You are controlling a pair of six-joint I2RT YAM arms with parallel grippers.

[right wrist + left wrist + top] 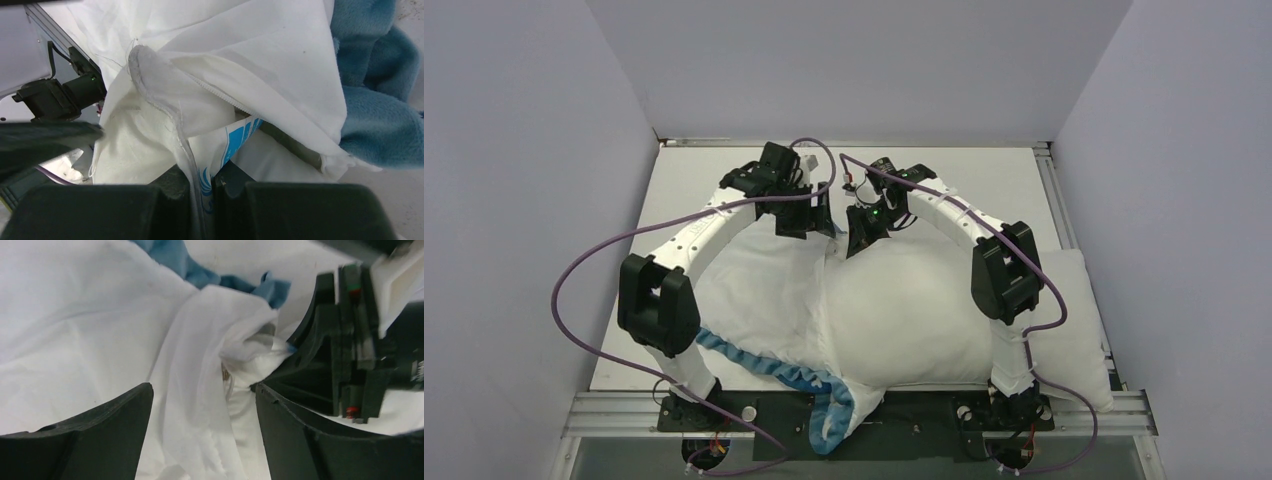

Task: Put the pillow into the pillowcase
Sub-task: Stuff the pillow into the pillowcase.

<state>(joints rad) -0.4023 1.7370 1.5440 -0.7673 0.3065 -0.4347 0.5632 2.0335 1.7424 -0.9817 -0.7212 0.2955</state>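
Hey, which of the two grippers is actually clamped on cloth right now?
The right gripper: its fingers are shut on white fabric and a blue-printed label. The left gripper has its fingers spread, cloth lying loose between them.

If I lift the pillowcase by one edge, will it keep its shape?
Likely floppy: the pillowcase bunches into soft folds inside the open left end effector. Probably light: its blue ruffle droops off the table.

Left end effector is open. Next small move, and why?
Probably close the left end effector on the thin white fold standing between its open fingers, beside the blue ruffle. The right end effector is pinched shut on tagged white cloth, so that side is anchored.
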